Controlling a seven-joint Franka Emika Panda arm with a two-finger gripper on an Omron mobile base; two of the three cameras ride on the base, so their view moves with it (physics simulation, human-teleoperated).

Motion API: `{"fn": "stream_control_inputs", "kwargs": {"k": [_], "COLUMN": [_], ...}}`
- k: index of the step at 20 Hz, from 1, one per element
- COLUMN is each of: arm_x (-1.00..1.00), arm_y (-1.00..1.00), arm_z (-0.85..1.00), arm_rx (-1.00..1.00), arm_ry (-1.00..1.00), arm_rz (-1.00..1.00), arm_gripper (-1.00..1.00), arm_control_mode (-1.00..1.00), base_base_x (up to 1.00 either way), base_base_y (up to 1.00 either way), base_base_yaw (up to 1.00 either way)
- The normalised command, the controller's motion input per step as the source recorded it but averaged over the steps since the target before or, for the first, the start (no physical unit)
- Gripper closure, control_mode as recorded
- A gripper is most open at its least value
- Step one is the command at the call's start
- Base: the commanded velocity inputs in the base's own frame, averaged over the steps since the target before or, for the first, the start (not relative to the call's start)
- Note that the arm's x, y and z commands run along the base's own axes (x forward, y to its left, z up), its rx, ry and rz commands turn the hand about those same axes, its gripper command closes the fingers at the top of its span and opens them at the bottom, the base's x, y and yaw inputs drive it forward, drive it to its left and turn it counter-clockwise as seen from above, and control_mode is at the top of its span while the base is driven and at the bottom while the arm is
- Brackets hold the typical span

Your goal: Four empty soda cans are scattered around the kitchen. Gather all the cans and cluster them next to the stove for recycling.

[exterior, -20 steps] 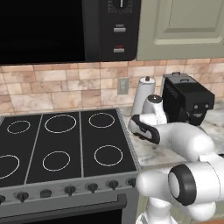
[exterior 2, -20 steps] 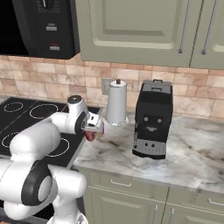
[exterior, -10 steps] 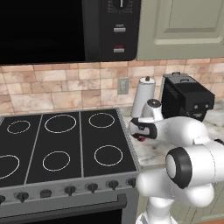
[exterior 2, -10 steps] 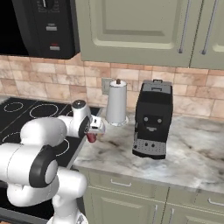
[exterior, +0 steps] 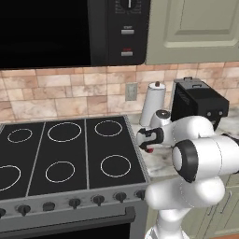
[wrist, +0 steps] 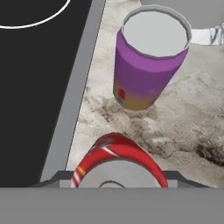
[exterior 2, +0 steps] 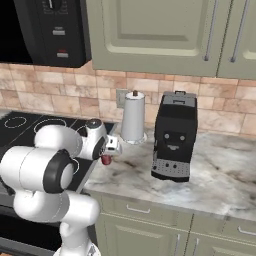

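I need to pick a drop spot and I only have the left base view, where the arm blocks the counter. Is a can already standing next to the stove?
Observer: Yes. The hand view shows a purple soda can upright on the marble counter, just beside the stove edge.
Operator: What's in the claw?
Observer: A red soda can, its silver top facing the camera, is gripped in the claw.
Operator: Are the two cans touching?
Observer: No. In the hand view, bare marble shows between the red soda can and the purple soda can.
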Motion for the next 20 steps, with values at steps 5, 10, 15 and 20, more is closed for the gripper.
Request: {"fn": "stream_control_inputs", "kwargs": {"k": [5, 10, 15, 20], "arm_x": [0.01, -0.02, -0.06, -0.02], "arm_y": [0.01, 0.03, 0.03, -0.02], "arm_z": [-0.17, -0.19, -0.05, 0.18], "arm_rx": [0.00, 0.00, 0.00, 0.00], "arm_ry": [0.00, 0.02, 0.04, 0.03], "arm_rz": [0.00, 0.00, 0.00, -0.02], "arm_gripper": [-1.00, -1.00, -1.00, -1.00], "arm_control_mode": [-1.00, -1.00, -1.00, -1.00], "base_base_x": [0.00, 0.00, 0.00, 0.00], "base_base_y": [0.00, 0.00, 0.00, 0.00], "base_base_yaw": [0.00, 0.00, 0.00, 0.00]}}
